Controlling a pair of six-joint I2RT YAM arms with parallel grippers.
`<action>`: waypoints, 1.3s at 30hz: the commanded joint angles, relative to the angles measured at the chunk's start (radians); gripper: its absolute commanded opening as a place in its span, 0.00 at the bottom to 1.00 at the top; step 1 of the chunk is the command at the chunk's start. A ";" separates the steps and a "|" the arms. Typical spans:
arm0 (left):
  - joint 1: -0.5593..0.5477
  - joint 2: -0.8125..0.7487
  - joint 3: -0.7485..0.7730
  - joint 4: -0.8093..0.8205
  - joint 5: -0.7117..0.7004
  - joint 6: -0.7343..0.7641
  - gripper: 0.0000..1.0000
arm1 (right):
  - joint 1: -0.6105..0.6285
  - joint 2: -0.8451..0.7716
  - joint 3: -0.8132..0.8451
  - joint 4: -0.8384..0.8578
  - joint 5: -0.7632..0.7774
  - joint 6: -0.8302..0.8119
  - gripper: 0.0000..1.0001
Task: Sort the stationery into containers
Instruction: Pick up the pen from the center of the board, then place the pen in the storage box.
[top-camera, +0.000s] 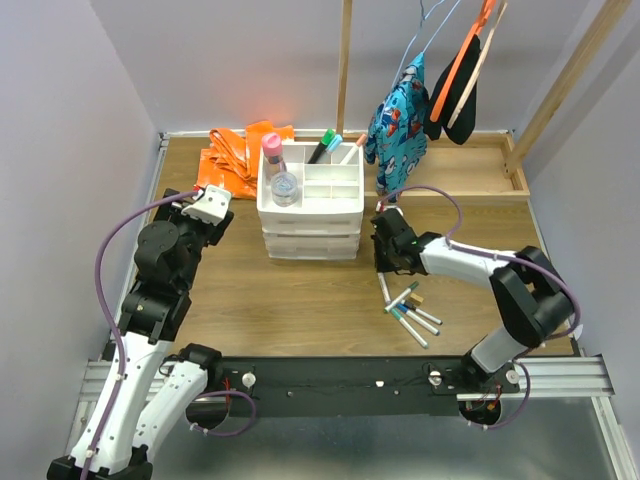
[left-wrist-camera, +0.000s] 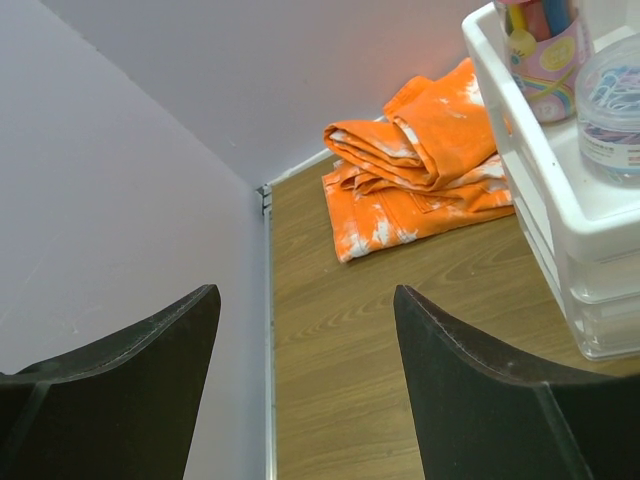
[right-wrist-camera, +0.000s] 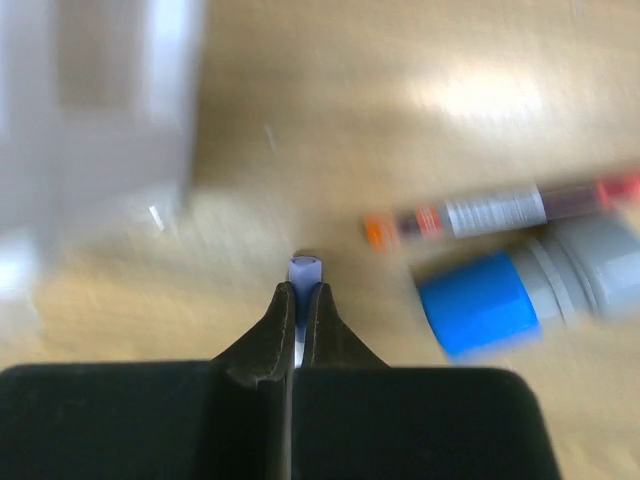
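The white drawer unit (top-camera: 312, 238) stands mid-table. Its top tray holds a clear round jar (top-camera: 284, 187), a pink-topped container (top-camera: 271, 150) and upright markers (top-camera: 324, 146). My right gripper (top-camera: 384, 266) is just right of the unit, shut on a thin white marker with a pale purple end (right-wrist-camera: 305, 270). That marker slants down to the table (top-camera: 383, 292). Several loose markers (top-camera: 412, 312) lie in front of it. An orange-capped marker (right-wrist-camera: 500, 212) and a blue highlighter (right-wrist-camera: 478, 305) show blurred in the right wrist view. My left gripper (left-wrist-camera: 305, 330) is open and empty, left of the unit (left-wrist-camera: 560, 205).
A folded orange cloth (top-camera: 236, 156) lies at the back left, also in the left wrist view (left-wrist-camera: 420, 165). Clothes on hangers (top-camera: 400, 115) dangle over the back right. A wooden frame (top-camera: 515, 160) edges the table there. The left wall (left-wrist-camera: 120, 200) is close to my left gripper.
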 joint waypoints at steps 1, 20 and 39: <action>0.009 -0.004 0.039 -0.012 0.094 -0.037 0.79 | 0.009 -0.188 0.011 -0.227 -0.064 -0.050 0.01; 0.009 0.168 0.153 -0.022 0.621 -0.203 0.79 | 0.009 -0.304 0.577 0.165 -0.319 -0.335 0.01; 0.056 0.207 0.222 -0.121 0.603 -0.141 0.79 | 0.000 -0.005 0.519 0.853 -0.109 -0.524 0.01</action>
